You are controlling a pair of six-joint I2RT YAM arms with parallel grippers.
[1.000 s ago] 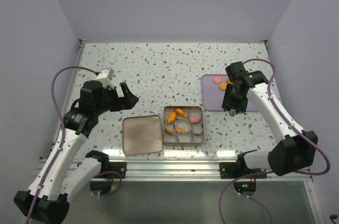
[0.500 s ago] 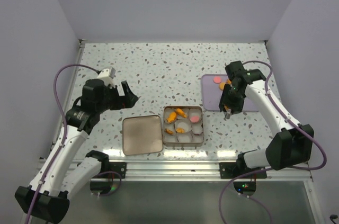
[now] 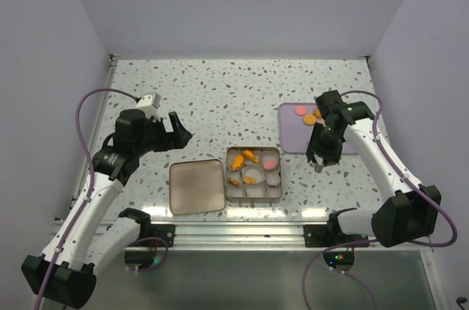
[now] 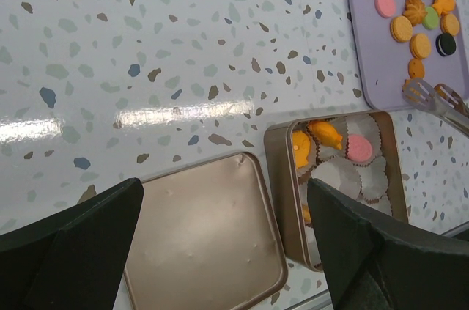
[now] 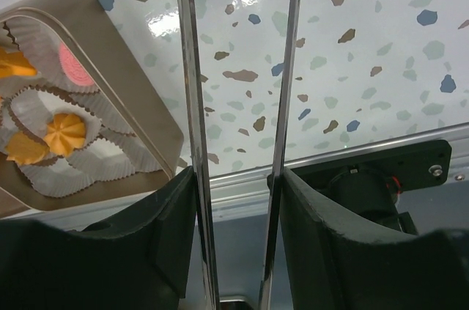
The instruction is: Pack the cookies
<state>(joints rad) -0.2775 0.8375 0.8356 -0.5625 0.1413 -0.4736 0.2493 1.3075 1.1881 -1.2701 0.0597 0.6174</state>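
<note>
Cookies lie on a purple tray (image 3: pixel 293 136): a pink one (image 3: pixel 300 111) and orange ones (image 3: pixel 309 119). The left wrist view shows several of them there (image 4: pixel 401 28). More sit in paper cups in the open tin (image 3: pixel 253 151): orange ones (image 3: pixel 249 156) and a pink one (image 3: pixel 270 164), also in the right wrist view (image 5: pixel 64 133). My right gripper (image 3: pixel 323 150) holds metal tongs (image 5: pixel 192 105), between tray and tin. The tong tips (image 4: pixel 432 96) stand apart with nothing between them. My left gripper (image 3: pixel 178 134) is open and empty, above and left of the tin lid (image 3: pixel 196 186).
The tin lid (image 4: pixel 205 237) lies flat just left of the tin. A green cookie (image 4: pixel 431 17) and a dark one (image 4: pixel 445 44) also lie on the tray. The table's front rail (image 3: pixel 242 233) runs just in front of the tin.
My right gripper with the tongs has moved only a little. My left arm has barely moved.
</note>
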